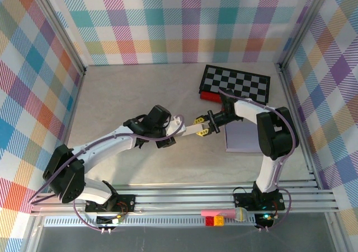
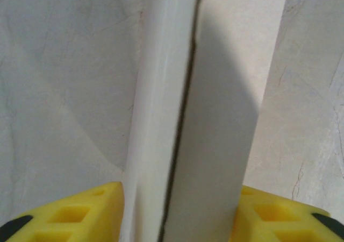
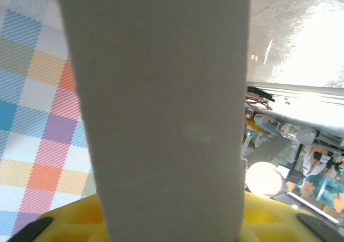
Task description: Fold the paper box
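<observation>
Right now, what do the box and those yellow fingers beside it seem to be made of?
Box: thin white card, matte, judging by the crisp fold seam along it. Fingers: yellow plastic, smooth with a dull sheen, with moulded pockets; possibly printed, hard to tell.

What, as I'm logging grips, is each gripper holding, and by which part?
Both hold the flat white paper box: left gripper grips its left end, right gripper its right end.

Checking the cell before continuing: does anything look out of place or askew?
The checkerboard at the back right sits askew, with a red object poking from under its near-left corner. The paper box itself looks intact.
</observation>
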